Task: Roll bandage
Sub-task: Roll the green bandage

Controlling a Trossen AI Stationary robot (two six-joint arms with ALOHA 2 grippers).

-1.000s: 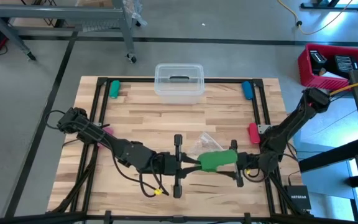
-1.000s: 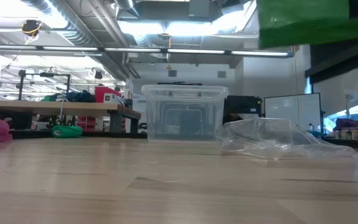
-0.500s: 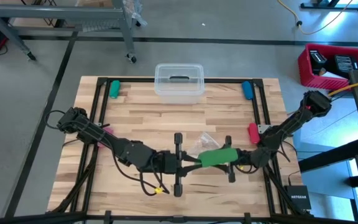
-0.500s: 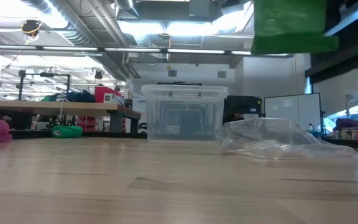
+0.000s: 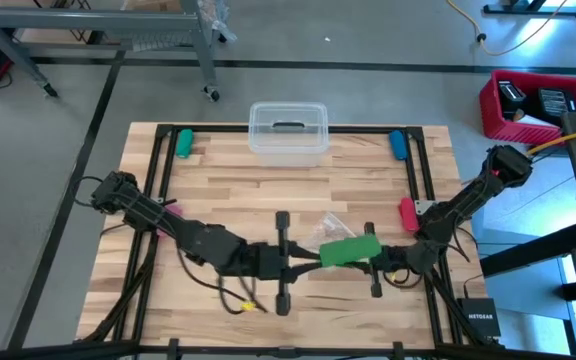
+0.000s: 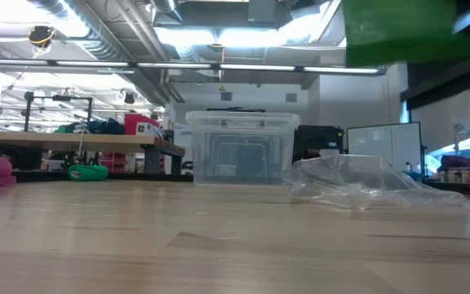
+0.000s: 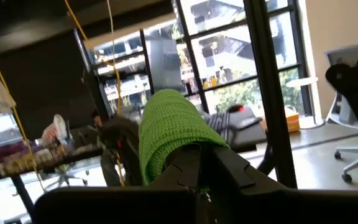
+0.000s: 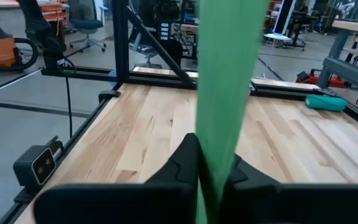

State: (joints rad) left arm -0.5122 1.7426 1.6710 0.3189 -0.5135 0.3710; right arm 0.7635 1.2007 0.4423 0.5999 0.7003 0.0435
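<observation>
The bright green soft fabric bandage (image 5: 348, 251) hangs above the wooden tabletop (image 5: 268, 190), its long axis running between both arms: left gripper (image 5: 303, 262) pinches one end, right gripper (image 5: 381, 262) the other.

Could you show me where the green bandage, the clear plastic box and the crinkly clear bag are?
bandage (image 5: 349, 251): high view, middle of the strip.
clear plastic box (image 6: 241, 152): low view, its front wall.
clear bag (image 6: 357, 184): low view, middle of the crumpled film.
</observation>
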